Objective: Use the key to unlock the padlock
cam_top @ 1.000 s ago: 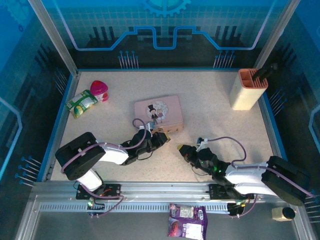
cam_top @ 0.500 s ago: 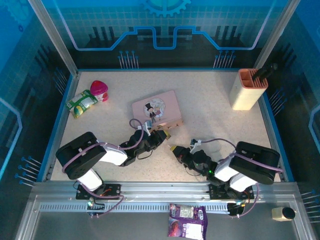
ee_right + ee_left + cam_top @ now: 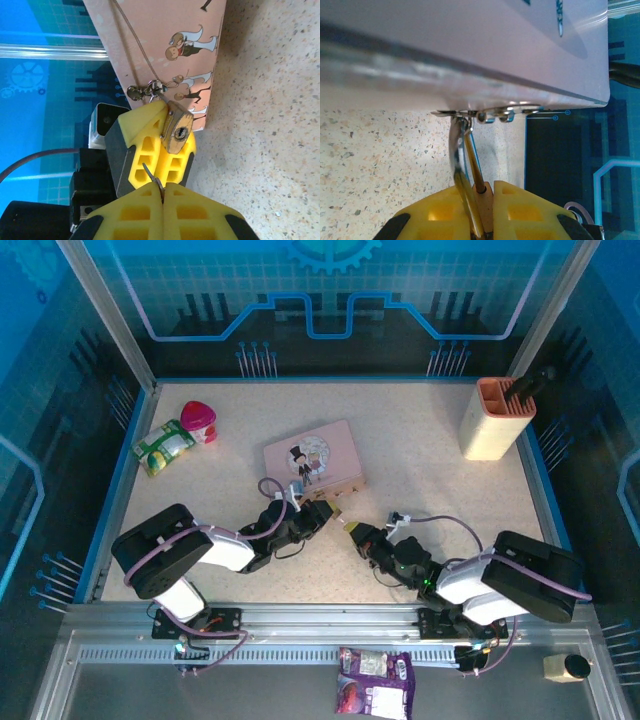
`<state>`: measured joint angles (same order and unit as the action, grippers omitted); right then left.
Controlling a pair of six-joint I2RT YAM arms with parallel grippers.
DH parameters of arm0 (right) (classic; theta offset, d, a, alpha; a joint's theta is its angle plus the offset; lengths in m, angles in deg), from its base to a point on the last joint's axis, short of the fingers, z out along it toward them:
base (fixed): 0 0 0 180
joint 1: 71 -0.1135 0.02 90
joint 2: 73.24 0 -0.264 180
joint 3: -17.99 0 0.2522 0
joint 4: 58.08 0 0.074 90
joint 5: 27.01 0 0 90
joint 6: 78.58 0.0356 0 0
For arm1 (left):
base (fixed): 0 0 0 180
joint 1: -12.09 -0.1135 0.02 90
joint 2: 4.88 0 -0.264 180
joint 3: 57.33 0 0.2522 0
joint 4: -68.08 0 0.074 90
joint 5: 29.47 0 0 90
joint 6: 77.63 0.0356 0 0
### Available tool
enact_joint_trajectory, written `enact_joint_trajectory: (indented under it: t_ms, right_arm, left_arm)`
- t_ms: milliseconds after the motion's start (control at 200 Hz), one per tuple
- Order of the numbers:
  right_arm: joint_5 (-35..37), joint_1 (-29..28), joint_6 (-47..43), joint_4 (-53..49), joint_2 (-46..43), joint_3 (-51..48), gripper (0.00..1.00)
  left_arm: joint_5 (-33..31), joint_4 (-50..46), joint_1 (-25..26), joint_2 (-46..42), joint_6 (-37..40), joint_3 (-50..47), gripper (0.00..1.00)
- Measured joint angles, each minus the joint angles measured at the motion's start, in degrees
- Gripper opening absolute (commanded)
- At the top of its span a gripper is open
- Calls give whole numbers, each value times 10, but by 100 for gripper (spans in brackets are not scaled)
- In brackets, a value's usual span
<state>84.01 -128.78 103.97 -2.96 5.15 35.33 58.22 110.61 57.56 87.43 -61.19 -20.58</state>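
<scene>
The small brass padlock [image 3: 177,131] hangs by its silver shackle [image 3: 457,160] from the hasp [image 3: 492,115] on the pink tin's [image 3: 313,458] front edge. My left gripper [image 3: 482,220] is shut on the padlock's body, and its yellow fingers [image 3: 150,150] hold the keyhole face toward the right wrist camera. My right gripper [image 3: 161,192] is shut on the thin grey key [image 3: 150,175], whose tip sticks out a little below and left of the keyhole, apart from it. From above, the two grippers [image 3: 322,512] [image 3: 355,531] meet nose to nose in front of the tin.
A beige tool holder [image 3: 495,420] stands at the back right. A pink-capped bottle [image 3: 198,420] and a green packet [image 3: 163,447] lie at the back left. A purple pouch [image 3: 372,680] rests on the rail below the table edge.
My right gripper has moved left and forward with the key, up close to the padlock. The pink tin has turned slightly. The left gripper has stayed on the padlock.
</scene>
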Motion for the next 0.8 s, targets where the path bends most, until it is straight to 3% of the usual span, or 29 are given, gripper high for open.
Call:
enact_joint_trajectory:
  t_ms: [375,800]
  right_arm:
    - [-2,6,5,-34,-9,-2,0]
    - [-6,6,11,9,43,-1,0]
  left_arm:
    - [-3,25,6,0,-20,-8,0]
    - [-5,32,15,-2,-30,-11,0]
